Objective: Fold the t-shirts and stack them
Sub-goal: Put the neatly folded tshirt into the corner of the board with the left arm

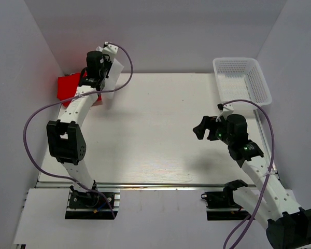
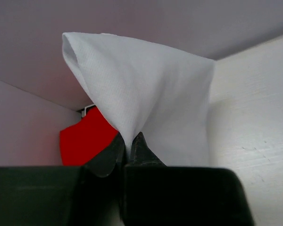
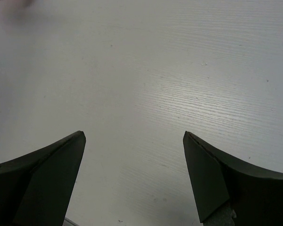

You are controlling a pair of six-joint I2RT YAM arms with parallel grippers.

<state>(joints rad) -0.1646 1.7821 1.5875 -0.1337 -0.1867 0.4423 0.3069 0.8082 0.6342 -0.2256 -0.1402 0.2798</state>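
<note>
Far-left corner of table [image 1: 155, 140]: red t-shirt [image 1: 67, 87] lying there, partly hidden by the left arm. Left gripper [image 2: 129, 140] clamped on a pinch of the white t-shirt [image 2: 146, 84], cloth raised just beside the red one. Right gripper [image 3: 134, 136] spread wide over bare tabletop, holding nothing. White mesh basket [image 1: 259, 85] at far-right corner.

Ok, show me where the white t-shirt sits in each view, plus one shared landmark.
Top external: white t-shirt at upper left.
Left wrist: centre, pinched in the left hand.
Right wrist: not in it.
Landmark: red t-shirt, left of it in both.
</note>
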